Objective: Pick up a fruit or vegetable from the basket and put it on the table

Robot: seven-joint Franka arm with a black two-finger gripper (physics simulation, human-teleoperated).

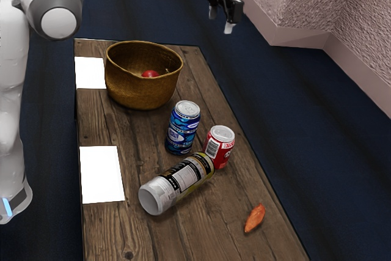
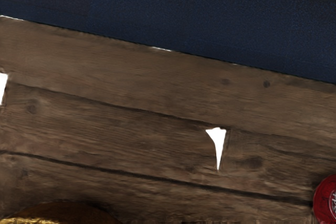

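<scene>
Golden-brown and woven, the deep round basket (image 1: 142, 93) stands at the far end of the wooden table (image 1: 153, 236), toward the exterior view's left. Inside it, below the rim, lies a smooth red round fruit or vegetable (image 1: 150, 74), the likely target; its exact kind cannot be told. The black two-finger gripper (image 1: 221, 20) hangs high, toward the exterior view's right of the basket, its fingers apart with nothing between them.

The step in hand looks to be the approach. The arm would do well to travel at this height until the hand is centred over the basket's mouth, then come down straight, since a slanted descent could catch the rim and tip the basket. The fingers should be turned so that both fit between the wall and the red piece, closing about its middle; a grip too high on a round skin might slip. A straight lift past the rim should follow.

For setting down, the near part of the table seems to suit, away from the blue patterned can (image 1: 182, 128), the short red can (image 1: 221, 145) and the white-ended cylinder (image 1: 177, 183) lying beside them. An orange tapered vegetable (image 1: 255, 218) rests at the near right.
</scene>
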